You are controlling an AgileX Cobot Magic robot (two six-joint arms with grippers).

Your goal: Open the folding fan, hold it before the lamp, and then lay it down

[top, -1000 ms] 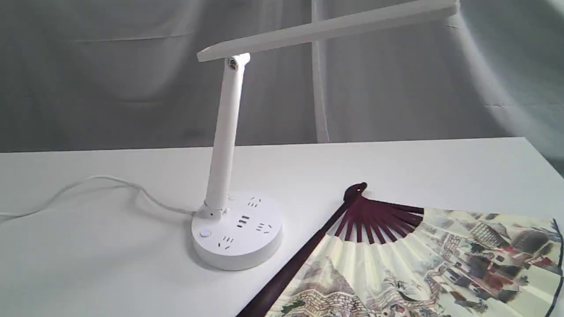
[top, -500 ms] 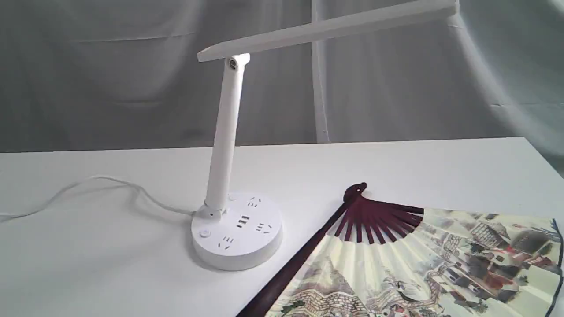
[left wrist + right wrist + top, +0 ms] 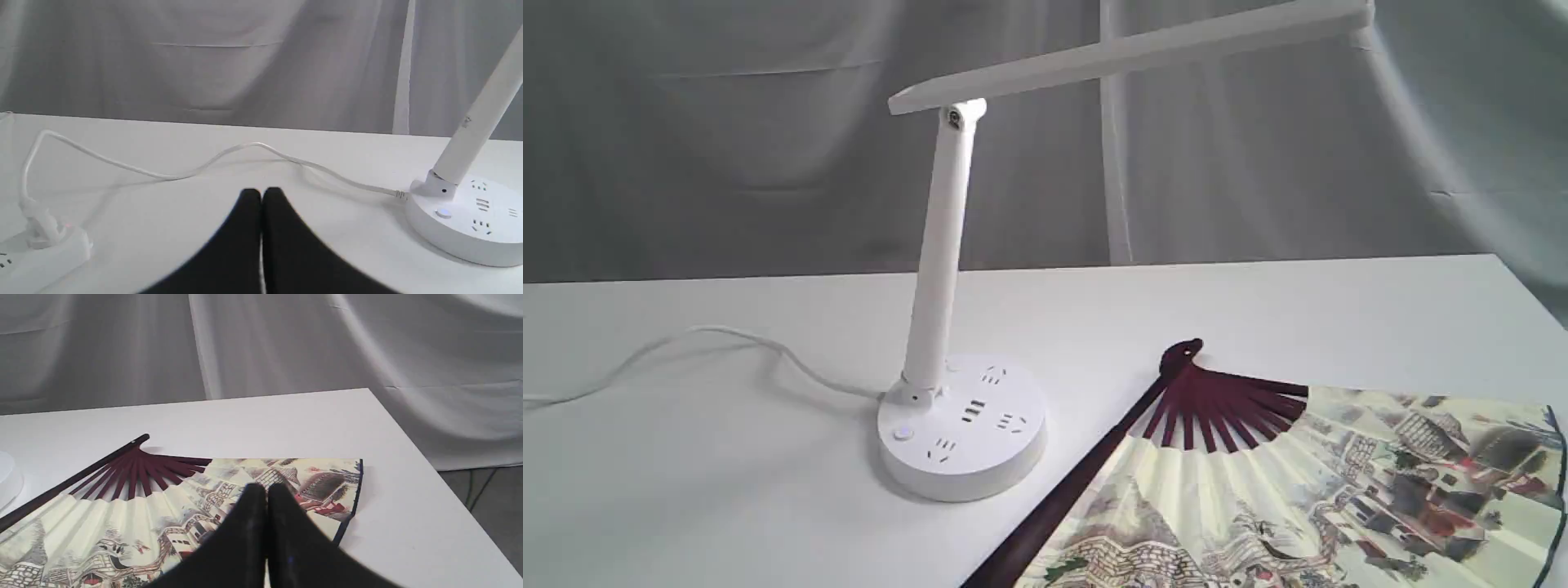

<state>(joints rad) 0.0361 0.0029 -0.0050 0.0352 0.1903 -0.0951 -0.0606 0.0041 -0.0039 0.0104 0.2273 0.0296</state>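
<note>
Probably a staged lab or studio: white table (image 3: 1258,302) backed by grey draped cloth (image 3: 727,163).

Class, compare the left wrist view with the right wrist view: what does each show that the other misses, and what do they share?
Only the left wrist view: the lamp's stem, its cord, a power strip and the shut left gripper. Only the right wrist view: the open fan lying flat, and the shut right gripper. Both: the white table and grey curtain.

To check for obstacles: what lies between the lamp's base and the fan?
Only bare white table separates the lamp base from the folding fan, as the exterior view shows.
</note>
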